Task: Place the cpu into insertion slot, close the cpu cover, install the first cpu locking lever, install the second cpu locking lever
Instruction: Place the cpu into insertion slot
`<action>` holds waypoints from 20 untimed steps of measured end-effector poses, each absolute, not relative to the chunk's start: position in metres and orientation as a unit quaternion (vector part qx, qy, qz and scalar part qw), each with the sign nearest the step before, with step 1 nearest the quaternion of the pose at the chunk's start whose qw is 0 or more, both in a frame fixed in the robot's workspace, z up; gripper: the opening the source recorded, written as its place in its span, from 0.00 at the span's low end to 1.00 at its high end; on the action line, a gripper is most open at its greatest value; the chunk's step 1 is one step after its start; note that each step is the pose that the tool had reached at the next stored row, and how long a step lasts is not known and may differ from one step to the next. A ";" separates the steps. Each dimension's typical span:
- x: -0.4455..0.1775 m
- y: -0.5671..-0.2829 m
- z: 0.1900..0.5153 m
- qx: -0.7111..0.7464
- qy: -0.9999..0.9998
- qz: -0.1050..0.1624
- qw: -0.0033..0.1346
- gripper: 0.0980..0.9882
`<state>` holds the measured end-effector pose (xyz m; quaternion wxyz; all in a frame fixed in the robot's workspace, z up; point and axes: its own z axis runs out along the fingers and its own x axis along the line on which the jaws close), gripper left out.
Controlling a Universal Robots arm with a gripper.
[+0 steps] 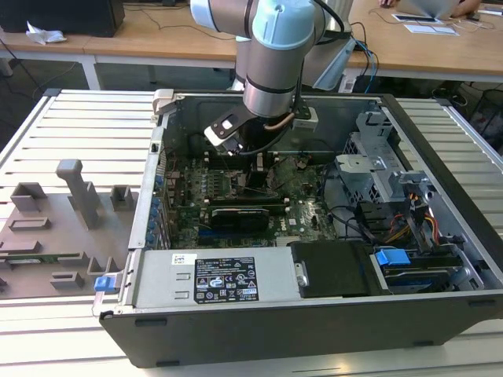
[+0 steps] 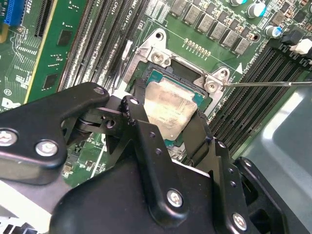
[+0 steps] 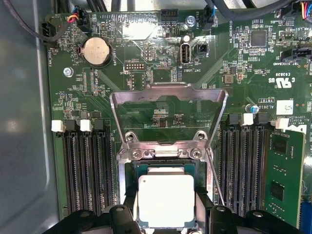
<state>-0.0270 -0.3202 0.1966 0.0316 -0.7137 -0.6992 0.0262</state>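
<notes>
- While low over the motherboard [image 3: 146, 44], clamping the gripper [image 3: 166, 217] part-closed onto two opposite edges of the cpu [image 3: 166, 200].
- Sitting square at the socket [image 3: 163, 154], pale top up.
- Swung wide open behind it: cpu cover [image 3: 168, 90].

On the power supply [image 1: 157, 276], at the near side of the computer case [image 1: 314, 342], there is a black and white label [image 1: 226, 280] with fine print and small round marks. In the first wrist view, the green motherboard [image 3: 161, 77] carries white printed lettering beside its parts, and a small white sticker [image 3: 284, 106] with dark characters.
</notes>
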 end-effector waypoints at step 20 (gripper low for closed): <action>-0.027 -0.320 0.223 -0.714 -0.699 0.029 0.029 0.42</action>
